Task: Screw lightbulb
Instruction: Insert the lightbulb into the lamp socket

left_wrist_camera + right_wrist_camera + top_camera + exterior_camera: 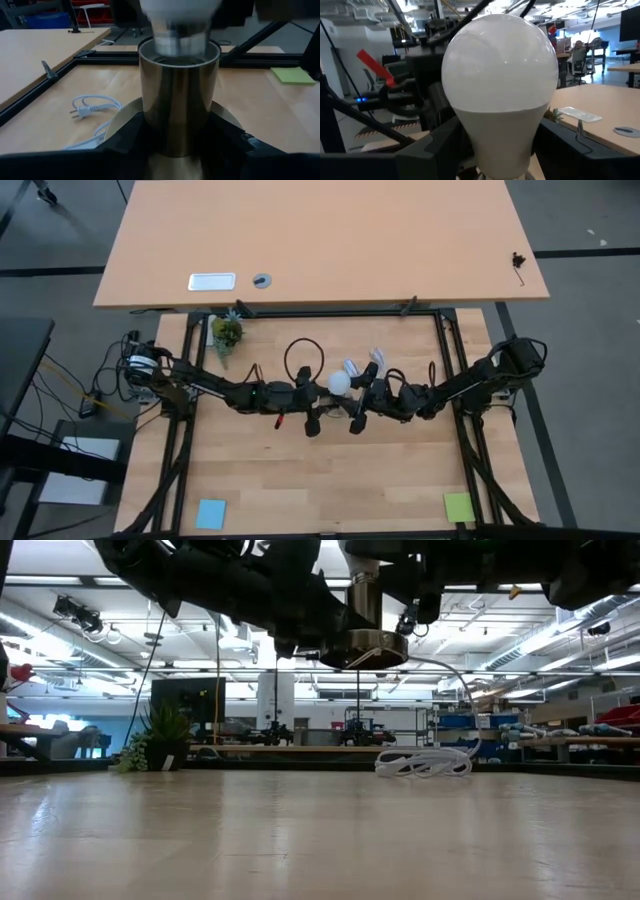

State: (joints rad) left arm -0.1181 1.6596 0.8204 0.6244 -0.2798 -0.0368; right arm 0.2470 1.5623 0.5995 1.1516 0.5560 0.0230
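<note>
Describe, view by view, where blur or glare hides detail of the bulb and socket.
Left wrist view: the lightbulb is blurred above the sharper metal socket. Right wrist view: the bulb fills the frame with soft highlights. Low view: both arms are dark silhouettes against ceiling lights. High view: evenly lit, the bulb tiny.

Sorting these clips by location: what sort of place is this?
Likely a robotics lab or workshop: workbenches and storage shelves stand behind the table, under an open ceiling with strip lights.

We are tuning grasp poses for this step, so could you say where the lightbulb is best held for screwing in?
Grip the lightbulb across its narrower neck below the round head, coming from the side across its axis, as the right gripper does; its base sits in the metal socket held by the left gripper.
</note>
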